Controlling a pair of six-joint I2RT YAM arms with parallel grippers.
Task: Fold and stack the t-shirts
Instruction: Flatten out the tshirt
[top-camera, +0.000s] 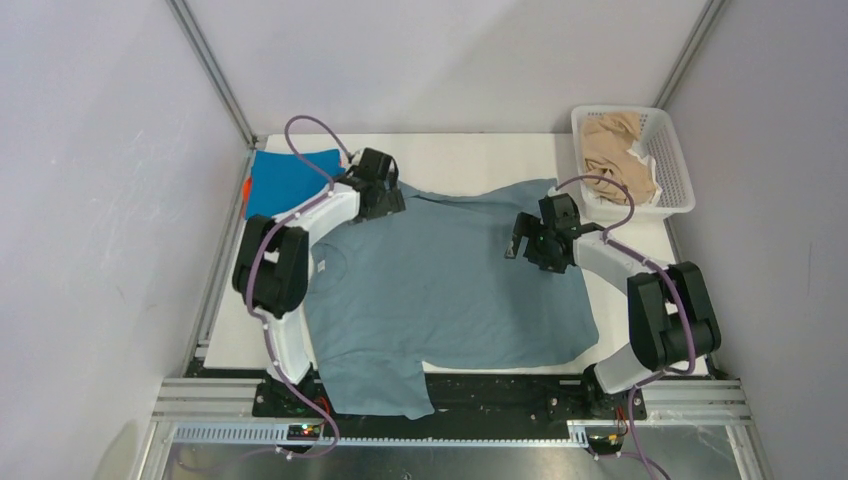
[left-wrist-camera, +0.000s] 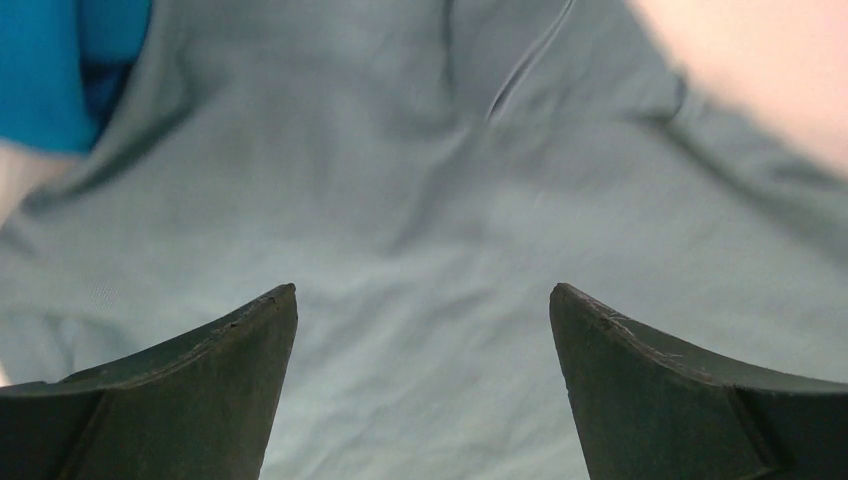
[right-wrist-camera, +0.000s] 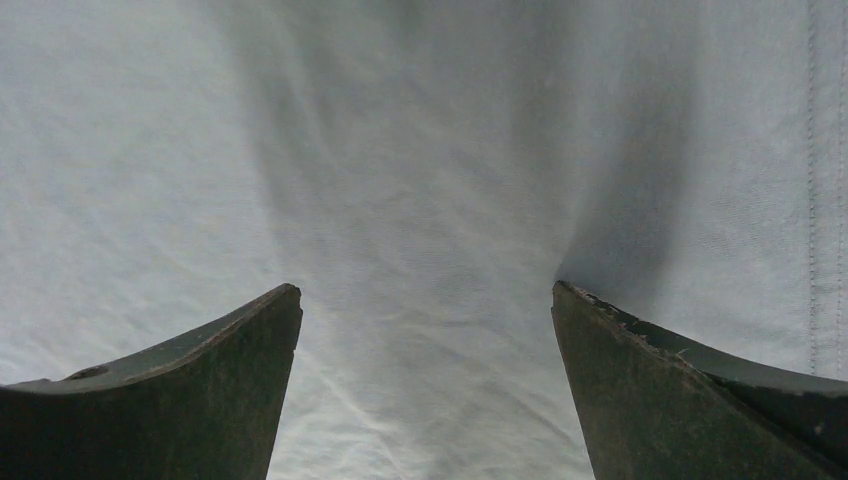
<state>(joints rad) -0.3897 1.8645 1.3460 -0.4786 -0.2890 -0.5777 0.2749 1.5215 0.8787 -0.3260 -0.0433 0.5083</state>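
Nearest me, a sleeve (top-camera: 385, 390) of the grey tee (top-camera: 450, 290) is hanging over the near edge of the table (top-camera: 480, 160), and the rest of the tee is lying spread flat across the middle. A small white patch (top-camera: 322, 265) by its neckline, beside my left arm, is too small for me to read. I am holding my left gripper (top-camera: 388, 195) over the tee's far left part, fingers (left-wrist-camera: 230, 380) standing wide apart and gripping nothing; in the left wrist view only grey cloth is showing between them. I am holding my right gripper (top-camera: 522, 240) over the far right part, its fingers (right-wrist-camera: 660, 400) likewise spread wide and empty, a stitched hem (right-wrist-camera: 815, 150) running down the right of that view. Farther off, at the far left corner, the blue tee (top-camera: 285, 180) is lying folded just beside the grey one, an orange tee (top-camera: 245, 190) peeking out at its left edge. At the far right, beige tees (top-camera: 612, 150) are lying crumpled in the white basket (top-camera: 680, 175).
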